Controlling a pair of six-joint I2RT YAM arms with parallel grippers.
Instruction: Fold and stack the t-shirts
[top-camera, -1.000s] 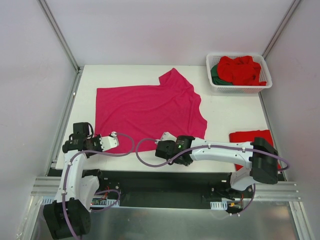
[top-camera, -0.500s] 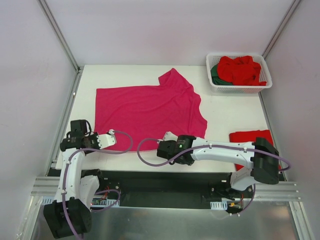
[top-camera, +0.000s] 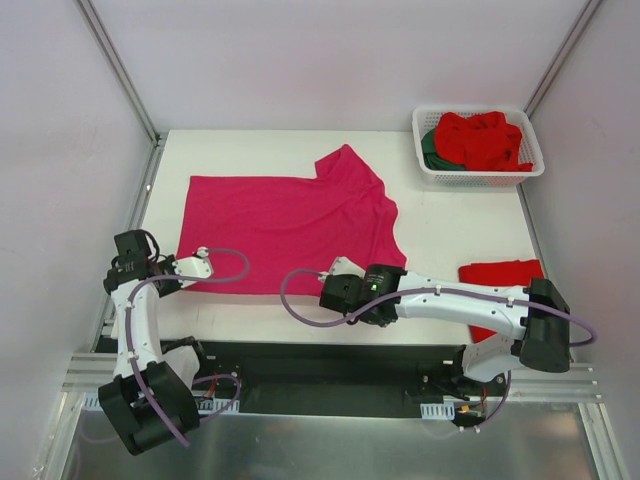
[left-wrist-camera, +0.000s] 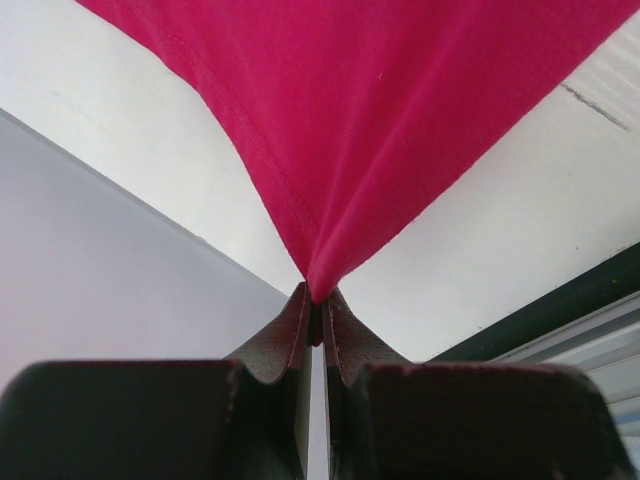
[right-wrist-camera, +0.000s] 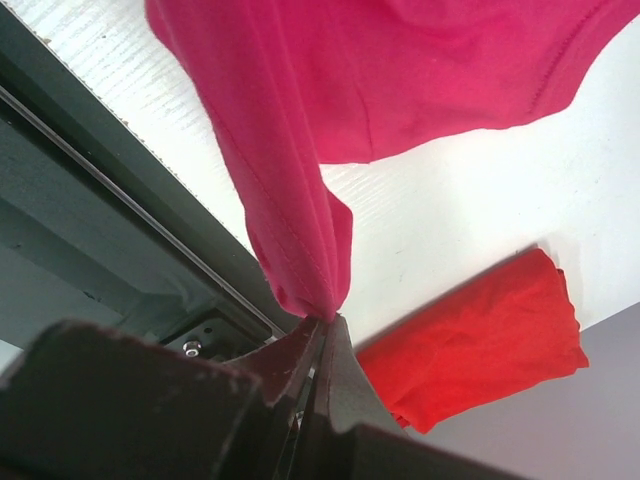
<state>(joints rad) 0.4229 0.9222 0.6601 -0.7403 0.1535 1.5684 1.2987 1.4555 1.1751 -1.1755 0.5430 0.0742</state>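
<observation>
Left gripper (left-wrist-camera: 316, 300): jaws pressed together, pinching the near-left hem corner of the magenta t-shirt (top-camera: 285, 215); the cloth fans out from the tips in a taut wedge.
Right gripper (right-wrist-camera: 322, 322): jaws closed on the same shirt's near-right sleeve, where the cloth is bunched into a narrow roll at the tips.
Magenta t-shirt: spread across the middle of the white table (top-camera: 450, 225), hem toward the left, one sleeve at the far right, both near corners drawn into the two grips.
Folded red t-shirt (top-camera: 500, 275): on the table at the right edge beside the right arm, apart from the magenta one.
Basket (top-camera: 478, 178): white and slotted, in the far right corner, holding crumpled red t-shirts (top-camera: 480, 138) with a dark green t-shirt (top-camera: 430, 148) showing at their left.
</observation>
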